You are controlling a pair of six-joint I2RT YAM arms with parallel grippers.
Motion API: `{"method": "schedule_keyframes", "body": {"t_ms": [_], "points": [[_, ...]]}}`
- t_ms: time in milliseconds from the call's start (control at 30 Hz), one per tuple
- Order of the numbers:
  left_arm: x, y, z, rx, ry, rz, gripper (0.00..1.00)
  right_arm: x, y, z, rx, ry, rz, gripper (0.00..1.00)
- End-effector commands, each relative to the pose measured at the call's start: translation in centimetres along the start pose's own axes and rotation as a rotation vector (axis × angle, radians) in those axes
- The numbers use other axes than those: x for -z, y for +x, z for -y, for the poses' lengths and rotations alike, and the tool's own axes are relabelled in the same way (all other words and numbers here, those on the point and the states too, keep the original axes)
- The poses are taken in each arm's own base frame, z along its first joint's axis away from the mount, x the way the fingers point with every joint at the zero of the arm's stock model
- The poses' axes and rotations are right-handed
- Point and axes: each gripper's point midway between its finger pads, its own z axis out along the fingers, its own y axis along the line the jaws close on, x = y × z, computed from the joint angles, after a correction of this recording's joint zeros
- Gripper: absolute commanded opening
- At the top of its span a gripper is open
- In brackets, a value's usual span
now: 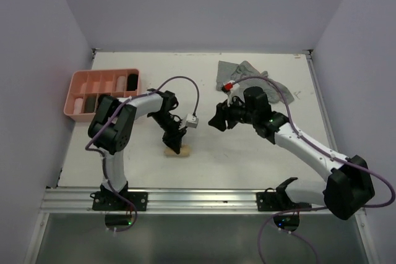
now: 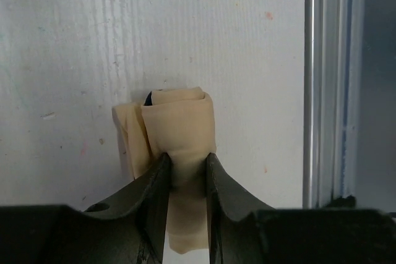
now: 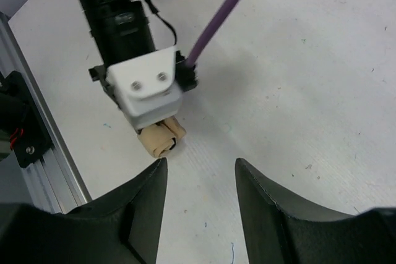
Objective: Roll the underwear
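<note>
A beige underwear (image 1: 177,151), rolled into a small bundle with a sliver of dark trim, lies on the white table near the front rail. My left gripper (image 1: 175,142) stands over it. In the left wrist view the beige roll (image 2: 179,128) sits pinched between both fingers of the left gripper (image 2: 187,159), which is shut on it. My right gripper (image 1: 218,122) hovers to the right of the roll, apart from it. Its wrist view shows the right gripper (image 3: 201,168) open and empty, with the roll's spiral end (image 3: 159,140) beyond its left finger. More grey underwear (image 1: 247,75) lies heaped at the back right.
A pink compartment tray (image 1: 77,91) stands at the back left with several rolled garments in it, some dark (image 1: 132,82). The aluminium rail (image 1: 185,199) runs along the near table edge, close to the beige roll. White walls close in the left, back and right sides.
</note>
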Motion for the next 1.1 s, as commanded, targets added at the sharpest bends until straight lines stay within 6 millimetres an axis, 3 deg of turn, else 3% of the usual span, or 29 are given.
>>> {"method": "schedule_keyframes", "body": {"t_ms": [0, 100, 133, 200, 233, 267, 467, 500, 600, 933, 1067], "points": [[-1.6, 5.5, -1.8, 0.171, 0.077, -0.167, 0.00, 0.4, 1.3, 0.1, 0.048, 0.041, 0.007, 0.52], [-1.7, 5.4, -3.3, 0.210, 0.116, -0.157, 0.00, -0.1, 2.9, -1.0, 0.144, 0.033, -0.039, 0.52], [-1.5, 4.9, -4.2, 0.204, 0.109, -0.148, 0.00, -0.5, 3.4, -2.4, 0.187, 0.008, -0.056, 0.53], [-1.8, 5.3, -4.4, 0.225, 0.133, -0.152, 0.00, -1.6, 4.1, -2.7, 0.279, 0.018, -0.080, 0.54], [-1.8, 5.0, -4.8, 0.220, 0.127, -0.146, 0.00, -2.4, 4.6, -4.1, 0.322, -0.011, -0.096, 0.55], [-1.8, 5.1, -4.9, 0.226, 0.124, -0.145, 0.00, -2.9, 4.3, -4.4, 0.375, -0.010, -0.095, 0.56], [-2.1, 5.1, -5.1, 0.234, 0.123, -0.137, 0.00, -7.4, 6.7, -7.8, 0.547, -0.099, -0.172, 0.58], [-2.1, 5.1, -5.1, 0.234, 0.121, -0.135, 0.00, -8.3, 7.7, -7.9, 0.561, -0.108, -0.196, 0.58], [-2.1, 5.1, -5.0, 0.239, 0.121, -0.134, 0.01, -9.8, 8.1, -8.2, 0.587, -0.117, -0.185, 0.60], [-2.4, 5.2, -5.2, 0.250, 0.128, -0.132, 0.02, -11.6, 8.8, -7.8, 0.656, -0.122, -0.186, 0.64], [-2.5, 5.1, -5.3, 0.253, 0.130, -0.128, 0.03, -12.4, 10.3, -7.5, 0.650, -0.138, -0.226, 0.63]]}}
